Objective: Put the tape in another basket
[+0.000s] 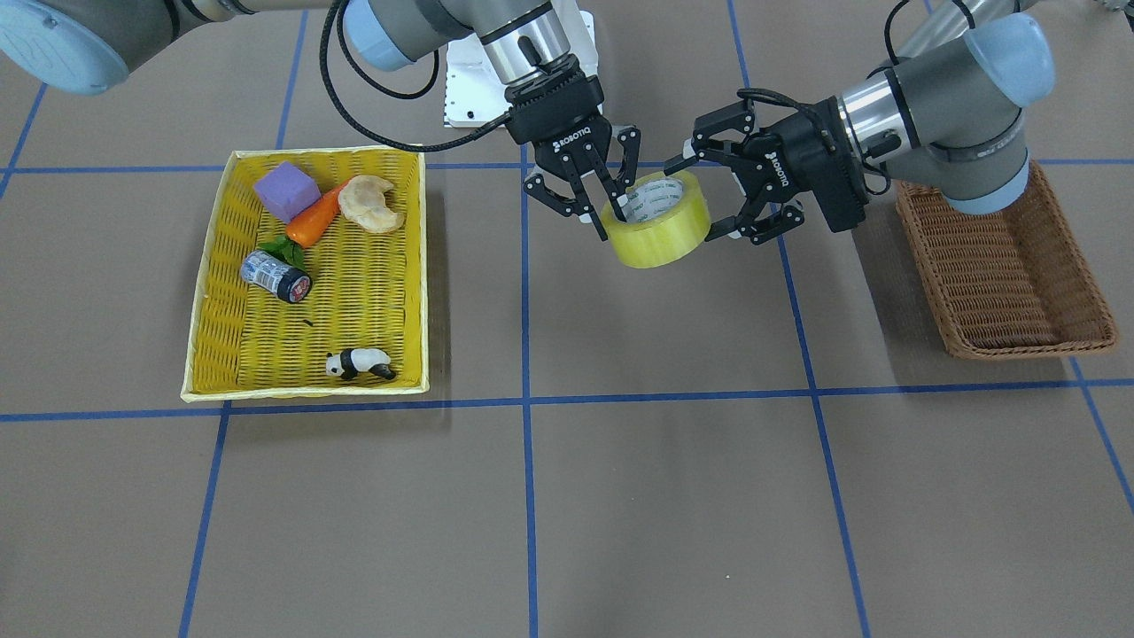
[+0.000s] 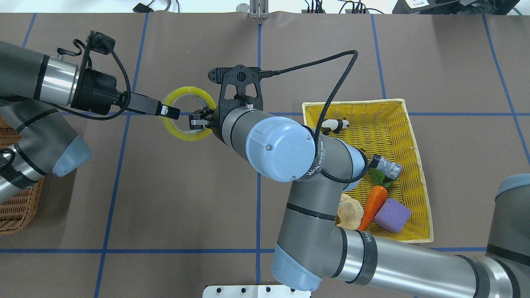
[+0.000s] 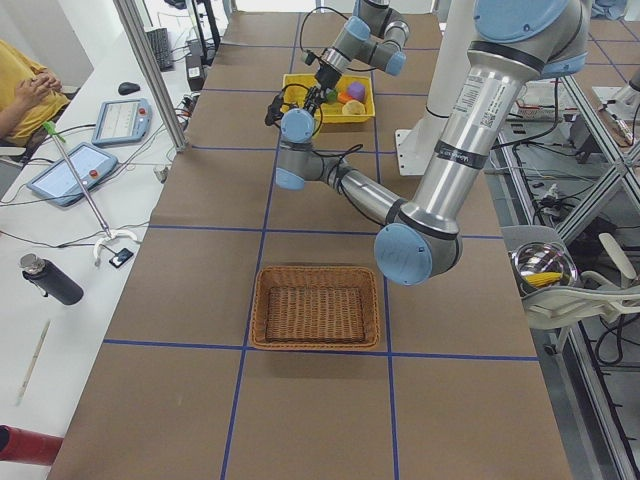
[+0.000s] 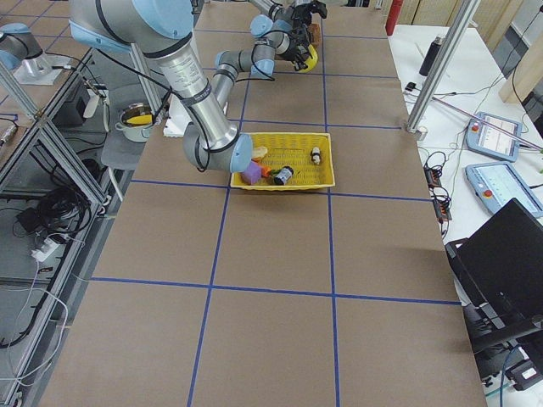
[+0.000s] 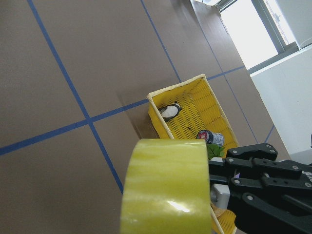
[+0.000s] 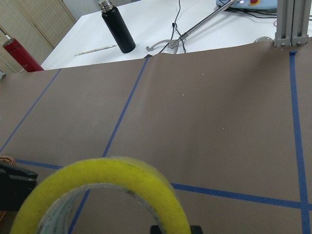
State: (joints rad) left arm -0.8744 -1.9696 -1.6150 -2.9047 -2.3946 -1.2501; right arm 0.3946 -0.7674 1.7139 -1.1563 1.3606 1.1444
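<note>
Overhead exterior: right arm at tape

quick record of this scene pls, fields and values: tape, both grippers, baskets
tape: yellow roll, held between the two baskets
right gripper: shut on tape, one finger inside the core
left gripper: open, straddling the tape's other side
brown wicker basket: on the robot's left side, tape not in it
yellow basket: purple block, carrot, bread, can, panda figure

Table bears yellow basket — brown basket (well apart).
</note>
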